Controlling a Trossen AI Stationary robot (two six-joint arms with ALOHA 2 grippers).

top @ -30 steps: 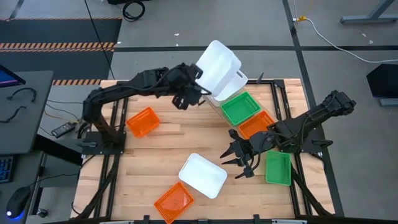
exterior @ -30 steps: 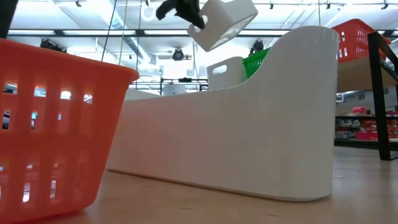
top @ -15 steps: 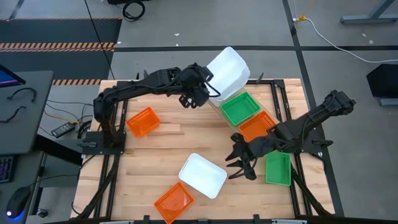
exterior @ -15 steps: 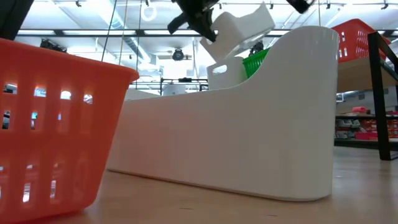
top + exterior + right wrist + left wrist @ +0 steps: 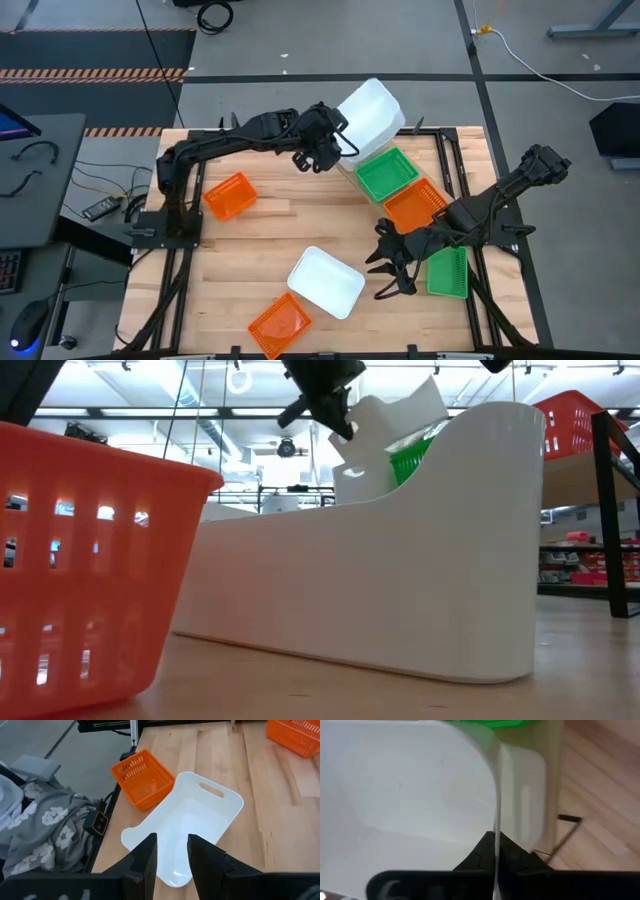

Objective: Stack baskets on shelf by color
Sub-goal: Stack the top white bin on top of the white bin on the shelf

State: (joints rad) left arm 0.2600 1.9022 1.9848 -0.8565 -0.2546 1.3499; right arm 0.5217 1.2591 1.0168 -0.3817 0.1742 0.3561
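Observation:
My left gripper [image 5: 322, 152] is shut on a white basket [image 5: 372, 112], tilted over the far end of the slanted shelf [image 5: 437, 237]; the same basket [image 5: 392, 418] shows high in the low view. Under it, another white basket [image 5: 526, 800] sits on the shelf, followed by a green basket [image 5: 388, 175] and an orange one [image 5: 414, 205]; a second green one [image 5: 447, 272] lies apart. My right gripper [image 5: 390, 268] hangs open over the table beside a third white basket [image 5: 327, 282], which lies flat on the wood [image 5: 186, 827]. My left gripper [image 5: 495, 865] pinches the white basket's side wall at its rim [image 5: 495, 827], one finger inside the basket and one outside. The fingers come slanting down from the table's left. The basket is tilted above the shelf; whether it touches the white basket below, I cannot tell.
An orange basket [image 5: 229, 195] lies on the left of the table and another [image 5: 279, 323] at the near edge, beside the white one. The shelf's black frame [image 5: 446, 150] stands at the far right. Bare wood [image 5: 250, 250] lies between the loose baskets.
My left gripper carried the white basket toward the table's right and down onto the shelf's far end, and the basket tipped further over. My right gripper drifted a little toward the near edge, still open.

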